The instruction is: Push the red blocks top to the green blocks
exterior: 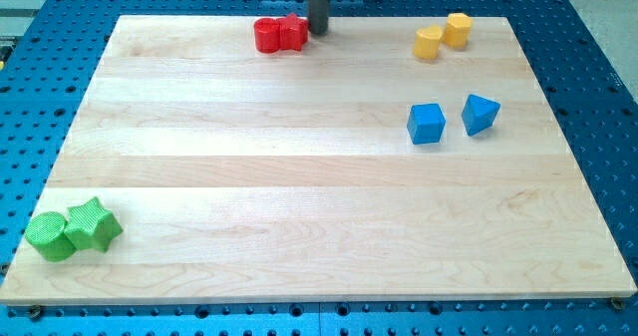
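Note:
Two red blocks sit touching at the view's top centre: a red cylinder on the left and a red star-like block on the right. My tip stands just right of the red star-like block, at or almost at its edge. Two green blocks sit touching at the view's bottom left: a green cylinder and a green star to its right. The green pair is far from the red pair, across the board.
Two yellow blocks sit touching at the top right. A blue cube and a blue wedge-like block sit right of centre. The wooden board lies on a blue perforated table.

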`<state>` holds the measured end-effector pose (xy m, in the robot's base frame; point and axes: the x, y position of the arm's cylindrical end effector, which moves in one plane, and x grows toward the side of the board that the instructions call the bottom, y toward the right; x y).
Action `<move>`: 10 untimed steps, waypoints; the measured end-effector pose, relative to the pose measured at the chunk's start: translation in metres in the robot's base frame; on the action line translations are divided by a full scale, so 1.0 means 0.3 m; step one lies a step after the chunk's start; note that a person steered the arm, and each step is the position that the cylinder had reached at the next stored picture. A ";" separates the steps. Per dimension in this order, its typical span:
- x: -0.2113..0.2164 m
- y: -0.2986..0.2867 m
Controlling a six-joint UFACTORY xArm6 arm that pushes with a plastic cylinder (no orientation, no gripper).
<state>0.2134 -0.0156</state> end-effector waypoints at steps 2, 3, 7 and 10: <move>0.314 -0.368; 0.453 -0.478; 0.333 -0.409; 0.507 -0.710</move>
<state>0.3656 -0.2285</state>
